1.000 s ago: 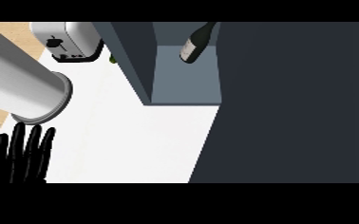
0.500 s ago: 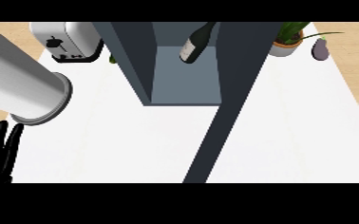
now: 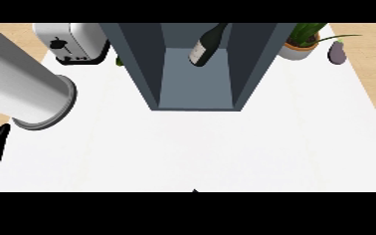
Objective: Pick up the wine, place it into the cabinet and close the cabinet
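A dark wine bottle [image 3: 206, 47] with a pale label stands inside the grey-blue cabinet [image 3: 141, 59] at the top middle of the counter. The cabinet's front shows open, and no door is visible. A grey metal cylinder stands at the left side, well apart from the cabinet. Of the left hand [image 3: 2, 138] only a black sliver shows at the left edge. The right hand shows only as a tiny black tip at the bottom edge.
A silver toaster [image 3: 70, 42] sits at the back left, with a small green object [image 3: 119, 61] beside the cabinet's left wall. A potted plant [image 3: 297, 49] and a purple eggplant [image 3: 336, 54] stand at the back right. White counter [image 3: 220, 149] spreads in front of the cabinet.
The dark door panel that covered the right side narrowed to a thin strip and is now out of sight. My left hand slid off toward the left edge.
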Controlling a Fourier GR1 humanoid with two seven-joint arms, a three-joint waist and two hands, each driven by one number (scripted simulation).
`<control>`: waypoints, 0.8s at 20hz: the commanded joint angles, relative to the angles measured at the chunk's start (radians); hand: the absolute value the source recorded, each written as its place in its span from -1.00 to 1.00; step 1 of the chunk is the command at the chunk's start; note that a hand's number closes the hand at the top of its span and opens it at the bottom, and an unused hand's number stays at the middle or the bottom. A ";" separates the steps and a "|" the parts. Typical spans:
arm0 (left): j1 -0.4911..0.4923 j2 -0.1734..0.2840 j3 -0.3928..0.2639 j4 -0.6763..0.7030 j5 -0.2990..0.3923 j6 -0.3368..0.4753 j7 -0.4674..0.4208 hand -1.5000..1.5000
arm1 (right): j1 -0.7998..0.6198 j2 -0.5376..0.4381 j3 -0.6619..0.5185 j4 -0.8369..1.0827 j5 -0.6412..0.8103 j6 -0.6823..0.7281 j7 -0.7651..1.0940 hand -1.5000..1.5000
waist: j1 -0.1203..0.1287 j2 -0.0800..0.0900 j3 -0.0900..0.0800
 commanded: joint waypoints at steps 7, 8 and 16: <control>-0.054 -0.027 0.013 0.002 0.037 -0.038 0.066 -1.00 | -0.338 0.068 0.127 0.121 0.061 -0.217 0.072 1.00 | 0.007 0.006 -0.001; -0.016 -0.008 0.047 0.000 0.057 -0.081 0.060 -1.00 | -0.376 0.068 0.085 0.137 0.020 -0.208 0.074 1.00 | 0.029 0.007 -0.001; -0.095 -0.042 0.025 -0.019 0.050 -0.012 0.122 -1.00 | -0.635 0.068 -0.076 0.322 -0.179 -0.311 0.034 1.00 | 0.038 0.015 0.000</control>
